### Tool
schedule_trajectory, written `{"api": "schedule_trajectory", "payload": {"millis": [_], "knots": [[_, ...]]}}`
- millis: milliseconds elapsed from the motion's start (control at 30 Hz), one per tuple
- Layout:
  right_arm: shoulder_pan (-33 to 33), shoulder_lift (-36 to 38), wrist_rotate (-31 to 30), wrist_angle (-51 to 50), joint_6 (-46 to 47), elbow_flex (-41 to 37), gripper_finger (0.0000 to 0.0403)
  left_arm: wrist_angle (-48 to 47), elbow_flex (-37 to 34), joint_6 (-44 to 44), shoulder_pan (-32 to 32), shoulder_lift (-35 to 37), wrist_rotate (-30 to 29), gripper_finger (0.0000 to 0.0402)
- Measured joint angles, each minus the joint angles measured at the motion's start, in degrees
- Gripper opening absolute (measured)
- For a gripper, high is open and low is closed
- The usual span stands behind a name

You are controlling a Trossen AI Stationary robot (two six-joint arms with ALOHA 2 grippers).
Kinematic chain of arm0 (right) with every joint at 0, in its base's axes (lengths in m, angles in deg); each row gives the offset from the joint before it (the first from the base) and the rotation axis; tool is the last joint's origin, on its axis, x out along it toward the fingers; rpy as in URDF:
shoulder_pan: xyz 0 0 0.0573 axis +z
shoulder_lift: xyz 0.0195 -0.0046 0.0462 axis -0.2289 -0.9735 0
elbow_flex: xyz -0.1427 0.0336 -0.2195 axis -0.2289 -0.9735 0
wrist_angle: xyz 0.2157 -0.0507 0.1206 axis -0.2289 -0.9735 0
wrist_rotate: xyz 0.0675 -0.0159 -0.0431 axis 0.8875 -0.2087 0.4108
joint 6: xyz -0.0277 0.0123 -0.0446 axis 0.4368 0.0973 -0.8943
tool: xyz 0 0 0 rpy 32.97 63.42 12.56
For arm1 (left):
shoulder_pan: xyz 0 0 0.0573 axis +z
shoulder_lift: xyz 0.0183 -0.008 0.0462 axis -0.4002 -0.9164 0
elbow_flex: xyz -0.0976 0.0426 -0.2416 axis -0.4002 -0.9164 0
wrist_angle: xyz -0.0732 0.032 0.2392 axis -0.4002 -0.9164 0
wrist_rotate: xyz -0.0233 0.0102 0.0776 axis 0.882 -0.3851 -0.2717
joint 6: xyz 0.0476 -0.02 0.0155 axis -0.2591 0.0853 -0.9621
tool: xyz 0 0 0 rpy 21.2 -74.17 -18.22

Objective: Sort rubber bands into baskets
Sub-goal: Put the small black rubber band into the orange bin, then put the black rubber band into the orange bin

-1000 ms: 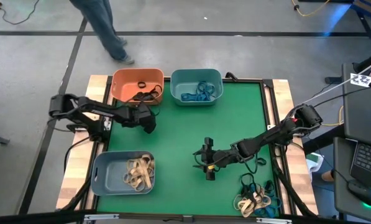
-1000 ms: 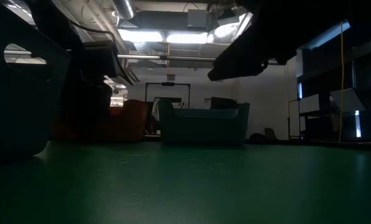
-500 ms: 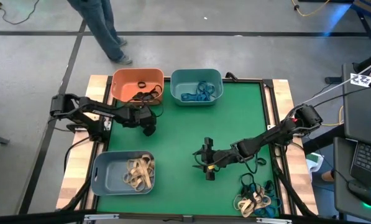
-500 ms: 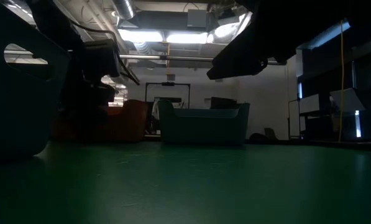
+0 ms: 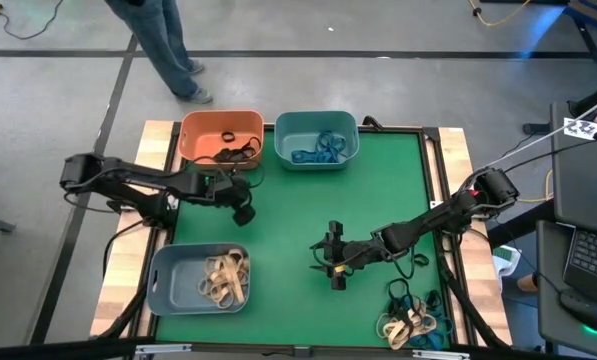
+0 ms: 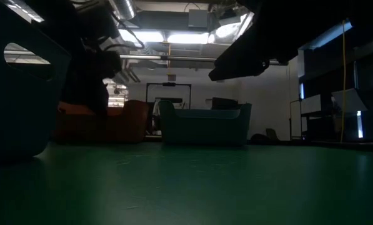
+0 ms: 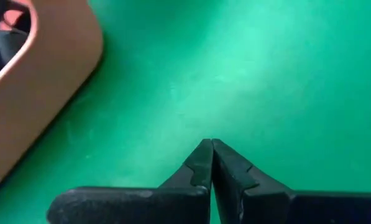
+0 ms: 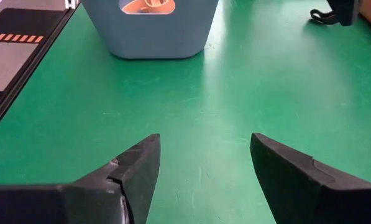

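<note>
Three baskets sit on my green mat (image 5: 278, 220): orange basket (image 5: 221, 137) and teal basket (image 5: 316, 139) at the far edge, grey-blue basket (image 5: 199, 277) near left. Unsorted rubber bands (image 5: 410, 315) lie heaped at the near right corner. My left gripper (image 7: 211, 163) hangs just beside the orange basket, fingers pressed together on nothing. My right gripper (image 8: 201, 168) hovers mid-mat, fingers spread and empty, well apart from the heap. I judge the risk is snagging several tangled bands at once and dropping mixed colours into one basket.
</note>
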Motion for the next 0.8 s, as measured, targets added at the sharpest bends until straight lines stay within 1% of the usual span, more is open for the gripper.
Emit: {"api": "schedule_trajectory", "payload": {"millis": [133, 300, 400, 533, 600, 700, 800], "knots": [[0.0, 0.0, 0.0, 0.0, 0.0, 0.0, 0.0250, -2.1, 0.0, 0.9, 0.1, 1.6, -0.4, 0.0006], [0.0, 0.0, 0.0, 0.1, 0.0, 0.0, 0.0250, -6.6, 0.1, 6.1, 0.6, 2.0, -1.0, 0.0023], [0.0, 0.0, 0.0, 0.1, 0.1, 0.0, 0.0250, -10.5, 0.1, 9.7, 1.7, 2.0, -1.8, 0.0053], [0.0, 0.0, 0.0, 0.1, 0.1, 0.0, 0.0250, -16.4, 0.1, 13.6, 3.6, 2.0, -2.6, 0.0105], [0.0, 0.0, 0.0, 0.1, 0.1, 0.0, 0.0250, -18.7, 0.1, 17.5, 4.4, 2.0, -3.1, 0.0129], [0.0, 0.0, 0.0, 0.0, 0.2, 0.0, 0.0250, -19.0, -0.2, 21.3, 5.7, 2.1, -3.6, 0.0155], [0.0, 0.0, 0.0, 0.0, 0.2, 0.0, 0.0250, -18.7, -1.4, 23.3, 6.9, 2.1, -3.7, 0.0168]]}}
